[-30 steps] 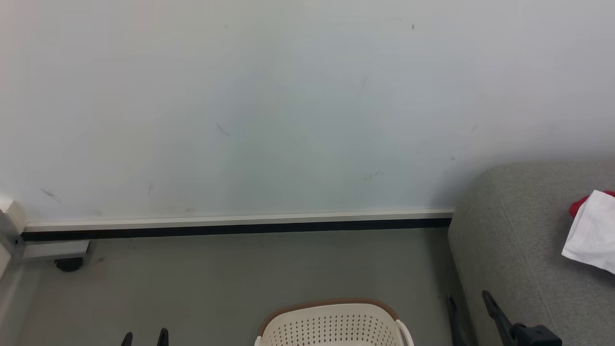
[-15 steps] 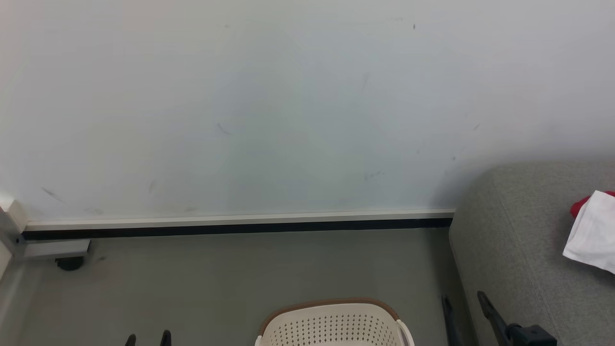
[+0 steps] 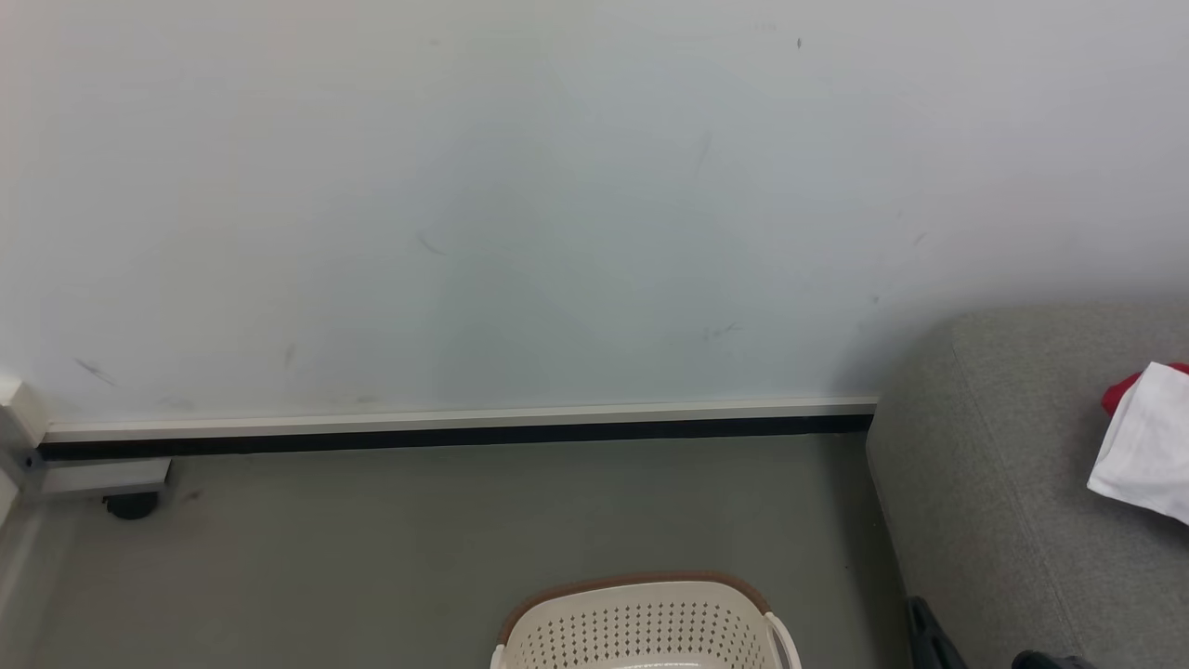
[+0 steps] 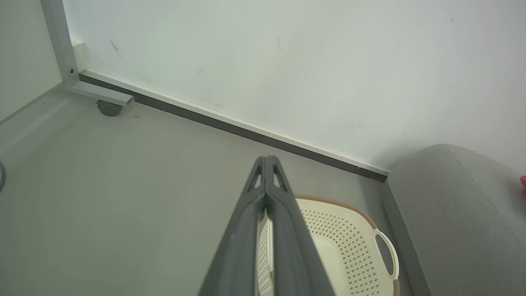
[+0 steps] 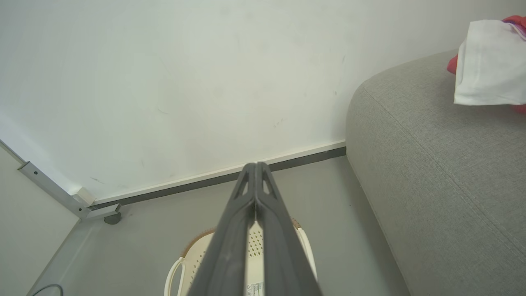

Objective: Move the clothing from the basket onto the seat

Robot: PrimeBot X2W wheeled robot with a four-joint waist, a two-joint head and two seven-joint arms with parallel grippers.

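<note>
As the left wrist view shows, the left claw (image 4: 266, 161) is fully closed: its two dark fingers are pressed together along their length, with nothing held between them. The tips point toward the dark skirting strip (image 4: 230, 127) at the foot of the pale wall (image 4: 287, 61). The right claw (image 5: 255, 165) is closed in the same way and also holds nothing. In the head view, part of one of its dark fingers shows at the bottom edge, just beside the side of the seat (image 3: 1003, 483). The basket (image 3: 641, 623) stands upright on the grey floor (image 3: 464, 520), near the seat but not touching it, and apart from the wall. Its brown rim and perforated cream side face the camera, and in both wrist views it lies below the closed fingers. The clothing (image 3: 1144, 455) lies on top of the seat at the right edge of the head view, well apart from the basket, with a white cloth part covering red fabric. A small castor (image 3: 130, 506) under a metal frame sits at the far left by the wall.
</note>
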